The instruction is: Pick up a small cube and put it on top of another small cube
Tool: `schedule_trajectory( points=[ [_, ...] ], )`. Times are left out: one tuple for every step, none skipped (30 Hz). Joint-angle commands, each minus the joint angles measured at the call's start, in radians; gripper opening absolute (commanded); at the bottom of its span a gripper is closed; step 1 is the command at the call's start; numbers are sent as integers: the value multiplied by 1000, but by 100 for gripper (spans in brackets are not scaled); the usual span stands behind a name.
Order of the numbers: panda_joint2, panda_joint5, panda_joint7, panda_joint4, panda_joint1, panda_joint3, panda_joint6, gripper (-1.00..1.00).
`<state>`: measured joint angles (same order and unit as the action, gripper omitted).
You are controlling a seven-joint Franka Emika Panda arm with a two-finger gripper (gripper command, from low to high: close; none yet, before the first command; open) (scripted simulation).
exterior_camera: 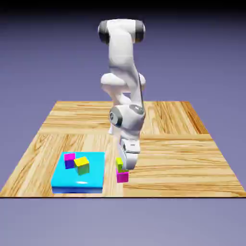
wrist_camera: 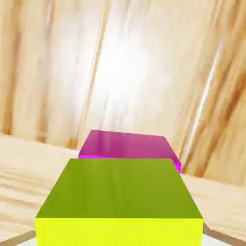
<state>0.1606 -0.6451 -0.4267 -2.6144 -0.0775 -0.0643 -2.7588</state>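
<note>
i have the pincer (exterior_camera: 122,168) gripping the small cube (wrist_camera: 119,199), directly over another small cube (exterior_camera: 122,177) on the counter (exterior_camera: 168,144). i'd square the edges, lower gently until the faces meet, then release without nudging sideways.
</note>
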Motion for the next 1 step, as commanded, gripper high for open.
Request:
schedule_trajectory(
  points=[
    [-36, 40, -31, -6, 0, -12, 27, 100]
  ],
)
